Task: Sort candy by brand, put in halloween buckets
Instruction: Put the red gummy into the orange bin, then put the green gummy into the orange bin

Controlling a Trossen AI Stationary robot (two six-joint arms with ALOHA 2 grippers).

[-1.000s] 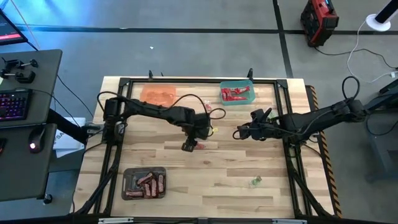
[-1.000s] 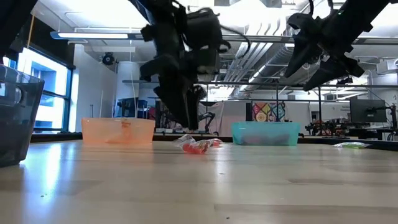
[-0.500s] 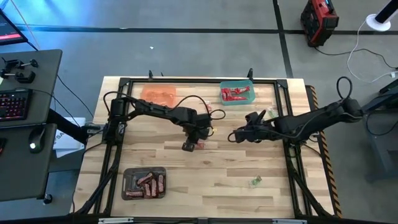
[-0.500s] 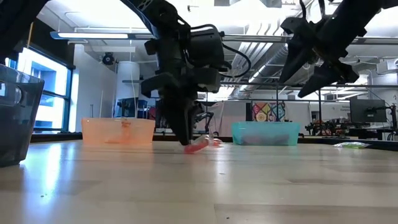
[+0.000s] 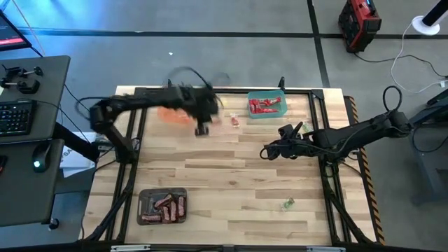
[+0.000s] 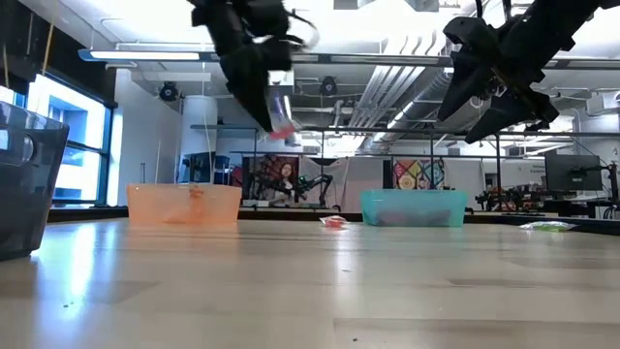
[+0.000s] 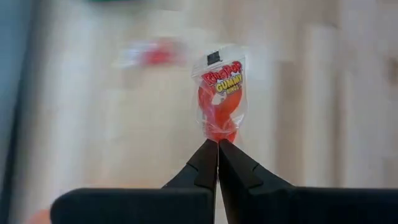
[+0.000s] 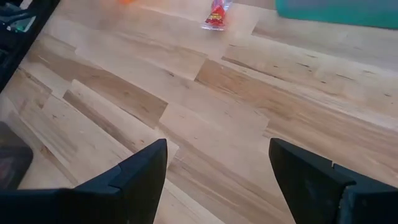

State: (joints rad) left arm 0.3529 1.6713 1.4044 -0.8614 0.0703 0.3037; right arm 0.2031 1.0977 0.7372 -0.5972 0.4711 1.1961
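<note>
My left gripper point(image 5: 203, 129) is raised high over the table's far left part, beside the orange bucket point(image 5: 173, 110), and is shut on a red gummy candy packet point(image 7: 221, 93). In the low view the packet point(image 6: 283, 130) shows at the fingertips, well above the table. My right gripper point(image 5: 269, 150) hangs open over the table's middle right and holds nothing. Another red candy point(image 5: 233, 121) lies flat on the table before the green bucket point(image 5: 267, 105), which holds red candy. A small green candy point(image 5: 288, 204) lies near the front right. My left gripper pinches one end of the clear packet point(image 7: 217, 133) between its two fingertips point(image 7: 205, 155). The rest of the packet sticks out beyond the tips. The fingers slant downward in the low view. The packet is lifted clear of the table.
A dark grey bucket point(image 5: 162, 205) with brown bars stands at the front left. Bare wood lies across the table's middle. A black frame point(image 5: 210, 90) runs round the table's edges. Beyond the left edge is a desk with a keyboard point(image 5: 14, 117).
My left gripper has shut on the red packet where it lay at the table's middle. It has then risen fast and swung toward the far left, next to the orange bucket. The packet has gone from lying on the wood to being carried high and clear.
</note>
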